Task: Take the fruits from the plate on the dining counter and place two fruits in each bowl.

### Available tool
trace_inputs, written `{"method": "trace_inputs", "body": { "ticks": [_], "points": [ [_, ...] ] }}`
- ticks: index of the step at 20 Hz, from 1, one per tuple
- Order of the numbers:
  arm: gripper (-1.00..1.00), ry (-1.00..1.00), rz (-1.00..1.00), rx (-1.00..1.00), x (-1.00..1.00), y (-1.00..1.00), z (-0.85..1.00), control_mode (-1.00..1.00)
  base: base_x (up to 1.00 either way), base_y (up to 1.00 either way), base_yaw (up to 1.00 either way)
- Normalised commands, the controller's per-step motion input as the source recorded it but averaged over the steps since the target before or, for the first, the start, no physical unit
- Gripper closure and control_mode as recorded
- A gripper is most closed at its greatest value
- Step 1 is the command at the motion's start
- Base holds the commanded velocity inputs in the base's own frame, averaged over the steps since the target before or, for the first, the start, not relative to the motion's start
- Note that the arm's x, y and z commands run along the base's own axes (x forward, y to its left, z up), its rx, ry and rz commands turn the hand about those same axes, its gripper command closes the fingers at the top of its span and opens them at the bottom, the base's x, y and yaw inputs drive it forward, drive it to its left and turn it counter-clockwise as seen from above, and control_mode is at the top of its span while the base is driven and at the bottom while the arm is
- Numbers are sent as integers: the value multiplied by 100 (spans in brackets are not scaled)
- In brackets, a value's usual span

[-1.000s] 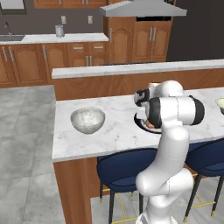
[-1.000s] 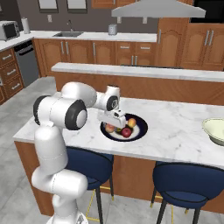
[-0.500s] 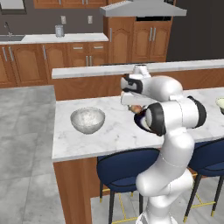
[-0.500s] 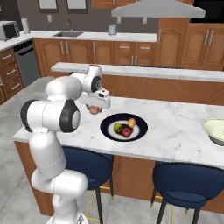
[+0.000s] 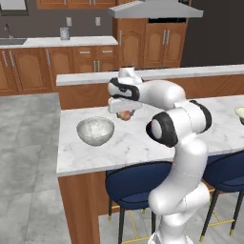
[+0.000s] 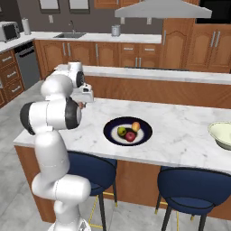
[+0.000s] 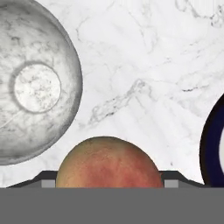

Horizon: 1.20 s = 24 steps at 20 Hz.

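My gripper hangs over the dining counter, shut on the peach-coloured fruit, between the plate and the deep grey speckled bowl. In the hand view the fruit sits between the fingertips, with the empty grey bowl at upper left and the plate's navy rim at right. The plate holds a yellow-green fruit, a red one and an orange one. The pale cream-green bowl stands empty at the counter's far right.
Blue stools are tucked under the counter's near edge. A raised wooden ledge runs along the far side of the counter. Bare marble lies between the grey bowl and the plate.
The gripper rose off the plate with the peach-coloured fruit and swung left across the counter toward the grey bowl. Three fruits stayed on the plate.
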Motion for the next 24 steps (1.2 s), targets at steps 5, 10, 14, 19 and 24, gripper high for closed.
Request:
{"method": "trace_inputs", "body": {
  "ticks": [5, 10, 14, 19, 24],
  "points": [
    [100, 1, 24, 0, 19, 100, -37, -100, 0, 0, 0],
    [100, 0, 10, 0, 2, 98, -24, -100, 0, 0, 0],
    [100, 1, 0, 0, 35, 56, -27, -100, 0, 0, 0],
    [100, 4, 0, 0, 16, 19, -36, -100, 0, 0, 0],
    [100, 0, 0, 0, 0, 0, -28, -100, 0, 0, 0]
  ]
}}
